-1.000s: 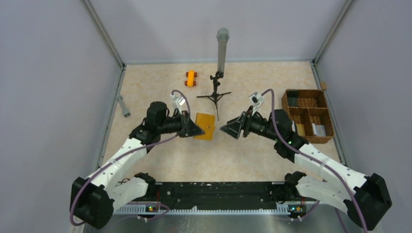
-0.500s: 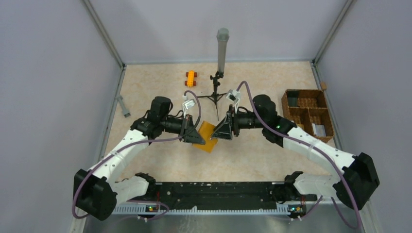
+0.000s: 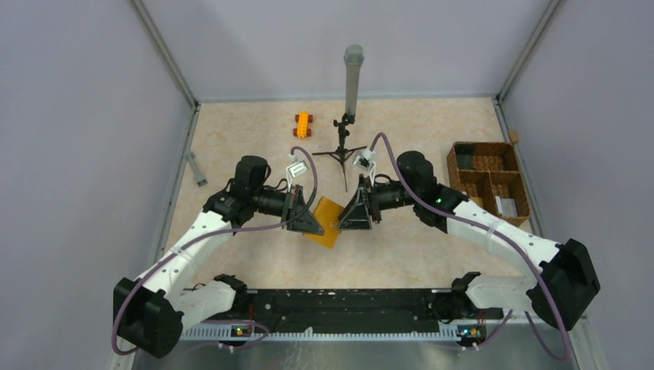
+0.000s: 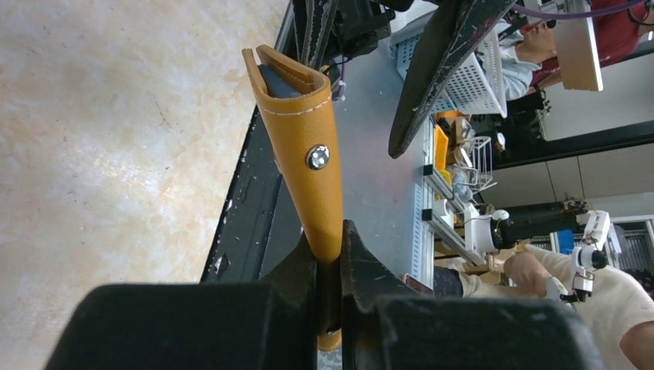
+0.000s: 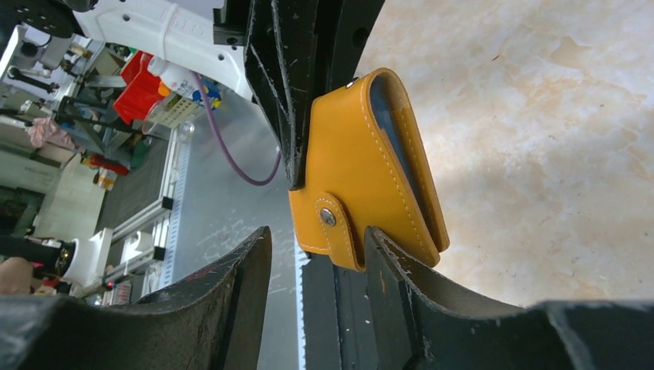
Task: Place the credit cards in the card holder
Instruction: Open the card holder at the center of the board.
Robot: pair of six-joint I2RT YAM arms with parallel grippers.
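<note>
The card holder (image 3: pixel 327 228) is a mustard-orange wallet held off the table between the two arms. My left gripper (image 3: pixel 312 223) is shut on its lower edge, seen up close in the left wrist view with the card holder (image 4: pixel 307 131) standing up from the gripper (image 4: pixel 330 240). A bluish-grey layer shows inside the fold; I cannot tell whether it is a card. My right gripper (image 3: pixel 344 221) is open at the opposite edge. In the right wrist view the snap tab of the card holder (image 5: pixel 351 173) lies between the spread jaws of that gripper (image 5: pixel 316 233), against the right finger. A silvery grey credit card (image 3: pixel 505 206) lies in the basket.
A brown wicker compartment basket (image 3: pixel 461 176) stands at the right. A small orange toy car (image 3: pixel 302 124) and a black tripod with a grey tube (image 3: pixel 352 75) are at the back. A short grey bar (image 3: pixel 196 168) lies by the left wall.
My right arm has moved slightly left to the wallet, and its jaws have narrowed. The left gripper has carried the wallet slightly nearer and tilted it.
</note>
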